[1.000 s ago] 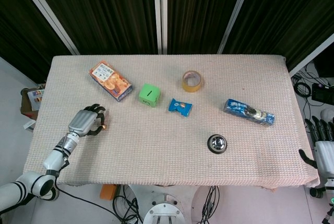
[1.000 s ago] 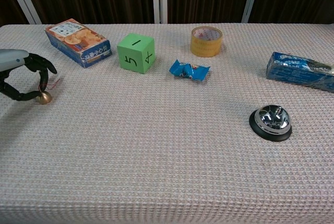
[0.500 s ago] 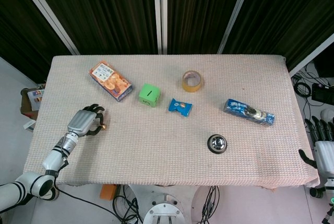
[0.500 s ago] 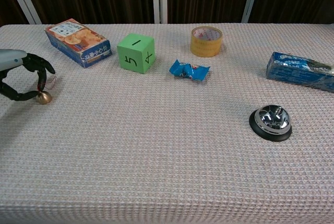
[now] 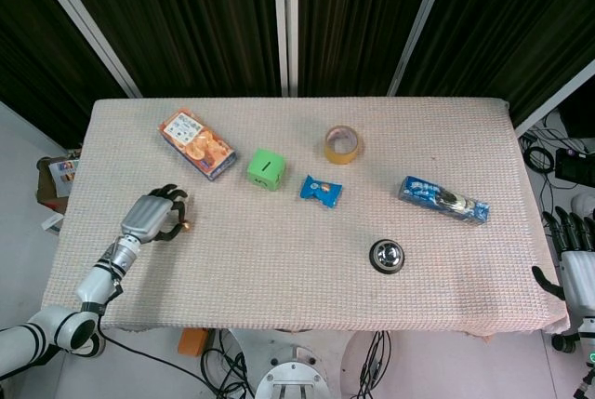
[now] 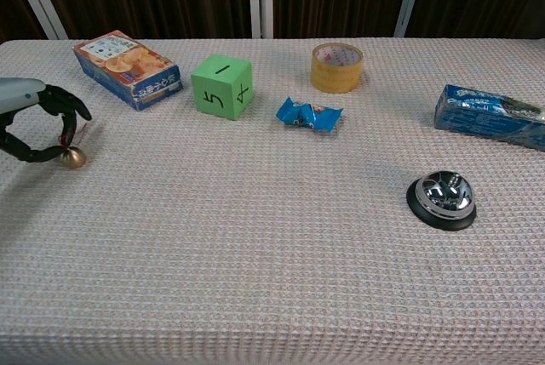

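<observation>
Barely shifted since a second ago, the small brass bell [image 6: 74, 157] sits on the table [image 6: 272, 280], pinched by the left hand [image 6: 38, 127] by its red cord, near the orange box [image 6: 126, 68]. Right hand [image 5: 578, 264] hangs spread off-table.

Silver-backed left hand [image 5: 149, 218], black fingers; white jointed arms; matching right hand [image 5: 576, 264]
</observation>
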